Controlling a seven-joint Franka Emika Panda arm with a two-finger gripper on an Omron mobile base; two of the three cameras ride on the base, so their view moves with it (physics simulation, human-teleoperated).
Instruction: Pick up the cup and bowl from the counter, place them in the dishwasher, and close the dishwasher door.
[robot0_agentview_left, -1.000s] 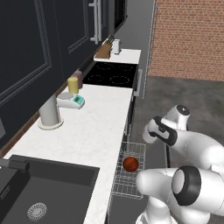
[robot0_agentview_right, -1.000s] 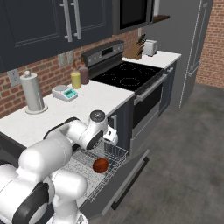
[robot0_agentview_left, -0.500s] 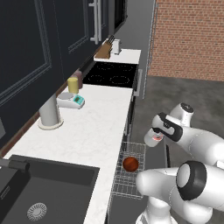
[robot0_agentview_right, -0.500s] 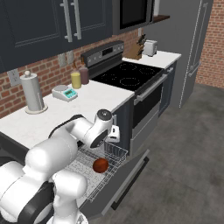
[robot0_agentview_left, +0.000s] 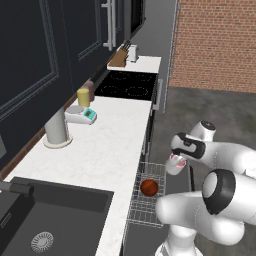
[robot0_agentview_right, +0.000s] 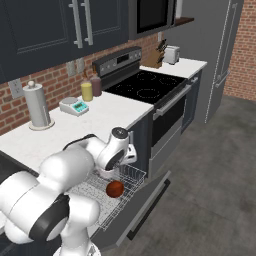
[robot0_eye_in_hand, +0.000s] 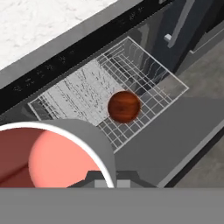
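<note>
Cup (robot0_agentview_left: 175, 163) clamped in claw (robot0_agentview_left: 176, 159), hanging above the pulled-out dishwasher rack (robot0_agentview_left: 148, 202); hand view puts its salmon inside (robot0_eye_in_hand: 52, 162) right at the claw, low left. Bowl (robot0_eye_in_hand: 124, 106) sits in the rack ahead of and below the claw, apart from the cup. Hand view and right base view show the open dishwasher door (robot0_eye_in_hand: 175, 127) flat beyond the rack's outer edge. Right base view hides the cup behind the wrist (robot0_agentview_right: 120, 150); bowl (robot0_agentview_right: 115, 188) below it. Rack wires around the bowl are bare. Counter (robot0_agentview_left: 105, 145) edge runs just beside the rack. No legible writing.
</note>
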